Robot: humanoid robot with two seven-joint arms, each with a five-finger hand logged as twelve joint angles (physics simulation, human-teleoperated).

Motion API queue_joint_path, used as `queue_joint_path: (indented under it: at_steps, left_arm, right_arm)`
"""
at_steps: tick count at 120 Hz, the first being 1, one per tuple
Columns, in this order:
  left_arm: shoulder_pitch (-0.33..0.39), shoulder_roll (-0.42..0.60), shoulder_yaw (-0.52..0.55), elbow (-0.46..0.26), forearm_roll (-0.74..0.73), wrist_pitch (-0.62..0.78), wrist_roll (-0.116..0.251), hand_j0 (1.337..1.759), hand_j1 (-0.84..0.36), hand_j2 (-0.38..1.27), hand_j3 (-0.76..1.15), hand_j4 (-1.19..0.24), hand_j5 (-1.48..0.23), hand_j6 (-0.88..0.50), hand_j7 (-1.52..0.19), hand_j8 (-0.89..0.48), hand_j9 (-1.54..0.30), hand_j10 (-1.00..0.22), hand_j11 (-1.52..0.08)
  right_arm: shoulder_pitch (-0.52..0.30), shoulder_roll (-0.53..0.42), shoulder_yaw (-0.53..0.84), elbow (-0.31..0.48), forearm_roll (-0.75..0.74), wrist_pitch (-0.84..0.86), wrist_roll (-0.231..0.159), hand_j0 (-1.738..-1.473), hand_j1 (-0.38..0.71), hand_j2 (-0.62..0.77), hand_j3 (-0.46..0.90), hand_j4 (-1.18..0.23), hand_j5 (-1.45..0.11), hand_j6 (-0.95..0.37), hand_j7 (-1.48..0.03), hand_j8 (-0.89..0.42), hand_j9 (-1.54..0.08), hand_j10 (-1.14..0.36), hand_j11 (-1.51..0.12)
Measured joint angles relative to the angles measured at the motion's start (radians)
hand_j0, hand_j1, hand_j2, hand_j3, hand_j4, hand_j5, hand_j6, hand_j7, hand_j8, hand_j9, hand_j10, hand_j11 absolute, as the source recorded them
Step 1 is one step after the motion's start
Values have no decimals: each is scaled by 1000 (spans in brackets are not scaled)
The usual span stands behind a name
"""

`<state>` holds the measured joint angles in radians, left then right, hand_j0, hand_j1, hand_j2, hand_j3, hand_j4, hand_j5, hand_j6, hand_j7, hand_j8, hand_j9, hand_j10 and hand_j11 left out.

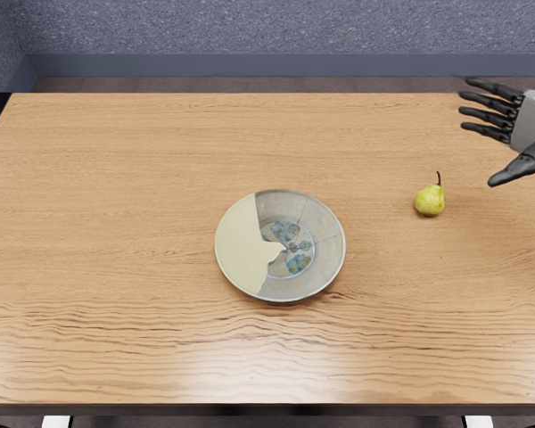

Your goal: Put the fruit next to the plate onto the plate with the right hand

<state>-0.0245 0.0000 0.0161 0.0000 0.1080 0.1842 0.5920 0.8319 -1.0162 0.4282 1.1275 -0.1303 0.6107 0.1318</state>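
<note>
A small yellow-green pear [430,199] with a dark stem stands on the wooden table, to the right of the plate [325,261]. The plate is round and grey, with a cream patch on its left side and a blue pattern in its middle; nothing lies on it. My right hand [495,134] comes in from the right edge, above and to the right of the pear and well apart from it. Its dark fingers [487,112] are spread and point left, the thumb angled down toward the pear. It holds nothing.
The wooden table [116,178] fills most of the view. A dark wall and a floor strip run behind its far edge.
</note>
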Motion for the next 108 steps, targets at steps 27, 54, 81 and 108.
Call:
queue_joint_path:
  at_steps: [27,54,81,108]
  left_arm:
    - [0,0,0,0,0,0,0,1658,347,-3,0,4,1,6,1,6,1,4,0]
    - [0,0,0,0,0,0,0,1658,347,-3,0,4,1,6,1,6,1,4,0]
    - [0,0,0,0,0,0,0,1658,347,-3,0,4,1,6,1,6,1,4,0]
    - [0,0,0,0,0,0,0,1658,347,-3,0,4,1,6,1,6,1,4,0]
  right_arm:
    - [-5,-7,0,0,1,0,0,-1658,-349,3,0,0,0,1,0,1,0,1,0]
    - [10,54,-2,6,-8,0,-1,-1658,-349,3,0,0,0,1,0,1,0,1,0]
    - [64,104,-8,51,-62,-5,-242,-1658,-349,3,0,0,0,0,0,0,0,0,0]
    - [132,107,-8,188,-192,-253,-426,-1658,-349,2,0,-1,0,-1,0,-1,0,-1,0]
